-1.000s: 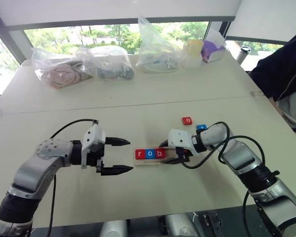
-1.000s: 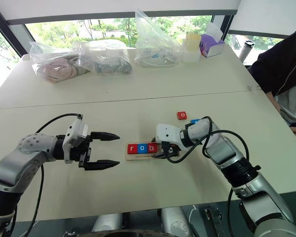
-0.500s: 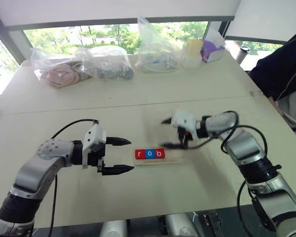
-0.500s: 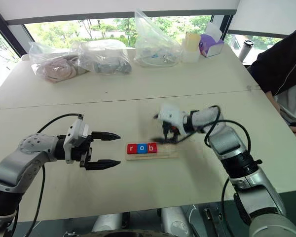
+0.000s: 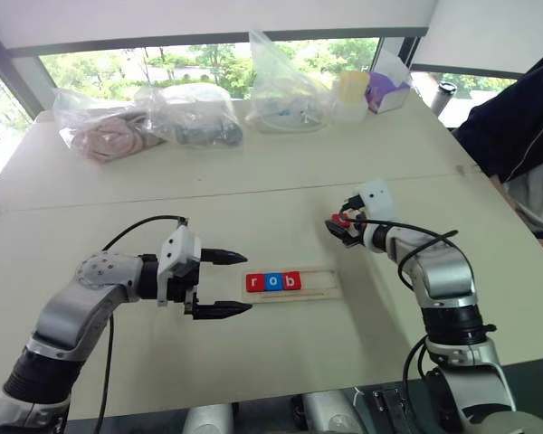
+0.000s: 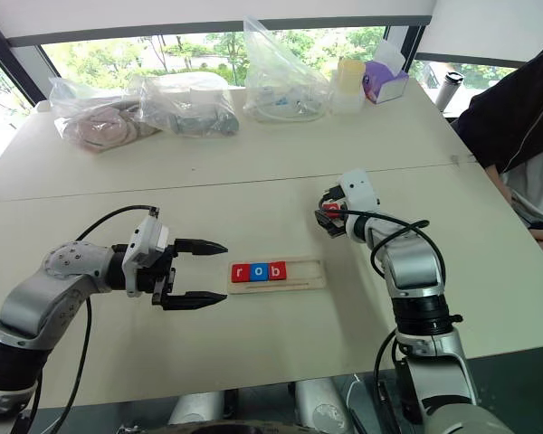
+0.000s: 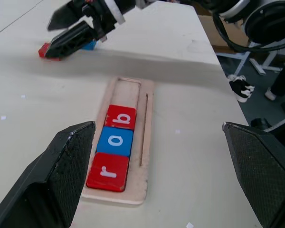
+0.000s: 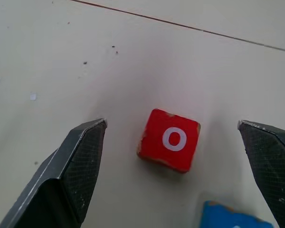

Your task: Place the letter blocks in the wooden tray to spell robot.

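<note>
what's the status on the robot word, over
Both end effectors open, left idle beside the wooden tray. Tray holds r, o, b. Right poised over the red o block, blue block beside it. Nothing in the way.

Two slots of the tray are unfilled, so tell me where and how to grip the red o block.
Grip the red o block by two opposite side edges, coming down from above. It lies flat on the table, letter up, so only its thin sides offer purchase. The open right pincer already straddles it; the blue block sits close at one corner, so keep the fingers off that side.
</note>
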Motion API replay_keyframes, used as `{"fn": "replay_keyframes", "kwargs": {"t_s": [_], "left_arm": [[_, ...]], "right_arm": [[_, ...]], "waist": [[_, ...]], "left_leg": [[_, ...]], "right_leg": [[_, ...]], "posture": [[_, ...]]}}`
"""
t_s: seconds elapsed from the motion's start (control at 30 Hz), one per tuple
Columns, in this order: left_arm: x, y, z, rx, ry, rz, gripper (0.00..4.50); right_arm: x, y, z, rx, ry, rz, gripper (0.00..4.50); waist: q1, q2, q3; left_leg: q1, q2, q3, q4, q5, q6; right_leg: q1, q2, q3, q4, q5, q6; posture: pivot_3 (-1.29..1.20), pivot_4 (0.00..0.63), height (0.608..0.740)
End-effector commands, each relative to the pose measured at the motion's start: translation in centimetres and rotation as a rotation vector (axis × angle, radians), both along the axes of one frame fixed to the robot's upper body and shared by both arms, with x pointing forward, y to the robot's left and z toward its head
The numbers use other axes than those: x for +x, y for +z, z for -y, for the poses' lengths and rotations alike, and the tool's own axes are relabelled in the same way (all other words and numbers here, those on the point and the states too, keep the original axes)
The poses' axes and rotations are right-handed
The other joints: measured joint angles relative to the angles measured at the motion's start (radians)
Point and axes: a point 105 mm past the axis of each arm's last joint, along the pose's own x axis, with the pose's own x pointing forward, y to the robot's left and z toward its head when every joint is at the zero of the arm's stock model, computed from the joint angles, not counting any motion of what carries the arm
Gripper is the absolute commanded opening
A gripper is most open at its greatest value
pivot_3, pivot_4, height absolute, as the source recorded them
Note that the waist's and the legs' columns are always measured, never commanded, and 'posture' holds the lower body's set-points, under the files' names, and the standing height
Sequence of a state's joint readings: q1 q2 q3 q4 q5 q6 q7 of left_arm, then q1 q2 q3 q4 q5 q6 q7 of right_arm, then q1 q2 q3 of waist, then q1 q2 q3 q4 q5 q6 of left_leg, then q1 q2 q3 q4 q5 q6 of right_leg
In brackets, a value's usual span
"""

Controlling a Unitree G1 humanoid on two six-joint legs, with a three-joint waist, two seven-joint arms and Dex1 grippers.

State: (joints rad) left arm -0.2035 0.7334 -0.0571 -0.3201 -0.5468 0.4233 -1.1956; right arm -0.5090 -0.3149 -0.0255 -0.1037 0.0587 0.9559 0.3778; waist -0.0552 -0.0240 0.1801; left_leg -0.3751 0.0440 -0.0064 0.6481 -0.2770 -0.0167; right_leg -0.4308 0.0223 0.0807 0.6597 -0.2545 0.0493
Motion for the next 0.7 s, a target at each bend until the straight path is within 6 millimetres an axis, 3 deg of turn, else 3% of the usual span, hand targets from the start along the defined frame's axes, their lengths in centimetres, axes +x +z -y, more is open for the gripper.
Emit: {"fn": "replay_keyframes", "kwargs": {"t_s": [0.03,0.2,0.23,0.33,0.47,0.6,0.7], "left_arm": [[0.1,0.7,0.1,0.0,-0.01,0.042,4.5],[0.2,0.7,0.0,0.0,-0.003,0.048,4.5],[0.2,0.7,0.0,0.001,-0.001,0.049,4.5],[0.3,0.7,0.0,-0.001,0.007,0.05,4.5],[0.2,0.7,0.1,-0.003,0.012,0.05,4.5],[0.2,0.5,0.2,-0.006,0.009,0.046,4.5],[0.2,0.4,0.4,-0.011,0.0,0.039,4.5]], "right_arm": [[-0.1,0.6,-0.4,0.042,-0.065,0.025,4.48],[-0.2,-0.5,-1.0,0.06,-0.085,-0.016,4.48],[-0.1,-0.6,-1.1,0.068,-0.091,-0.023,4.24],[0.1,-0.8,-1.4,0.075,-0.1,-0.033,3.24],[0.2,-0.3,-1.7,0.075,-0.095,-0.02,1.19],[-0.7,1.7,-1.5,0.016,-0.084,0.048,1.13],[-3.5,3.4,-0.8,0.015,-0.093,0.074,1.13]], "waist": [[-0.004,0.0,0.0],[-0.01,0.0,0.0],[-0.011,0.0,0.0],[-0.014,0.0,0.0],[-0.016,0.0,0.0],[-0.015,0.001,0.0],[-0.012,0.001,0.0]], "left_leg": [[0.0,0.0,0.0,0.0,0.0,0.0],[-0.001,0.0,0.0,-0.001,0.0,0.0],[-0.001,0.0,0.0,0.0,0.0,0.0],[0.0,0.0,0.0,-0.001,0.0,0.0],[0.0,0.0,0.0,-0.001,0.0,0.0],[-0.001,0.0,0.0,-0.001,0.0,0.0],[-0.002,0.0,0.0,-0.002,0.0,0.0]], "right_leg": [[0.0,0.0,0.0,0.0,0.001,0.001],[0.0,0.0,0.0,0.0,0.001,0.002],[0.0,-0.001,0.0,0.0,0.001,0.002],[0.0,0.0,0.0,0.0,0.0,0.002],[0.0,0.0,0.0,0.0,0.001,0.003],[-0.001,0.0,0.0,0.0,0.001,0.003],[-0.002,0.0,0.0,0.0,-0.001,0.005]], "posture": [[0.0,0.15,0.74],[0.0,0.15,0.74],[0.0,0.15,0.74],[0.0,0.15,0.74],[0.0,0.15,0.74],[0.0,0.15,0.74],[0.0,0.15,0.74]]}}
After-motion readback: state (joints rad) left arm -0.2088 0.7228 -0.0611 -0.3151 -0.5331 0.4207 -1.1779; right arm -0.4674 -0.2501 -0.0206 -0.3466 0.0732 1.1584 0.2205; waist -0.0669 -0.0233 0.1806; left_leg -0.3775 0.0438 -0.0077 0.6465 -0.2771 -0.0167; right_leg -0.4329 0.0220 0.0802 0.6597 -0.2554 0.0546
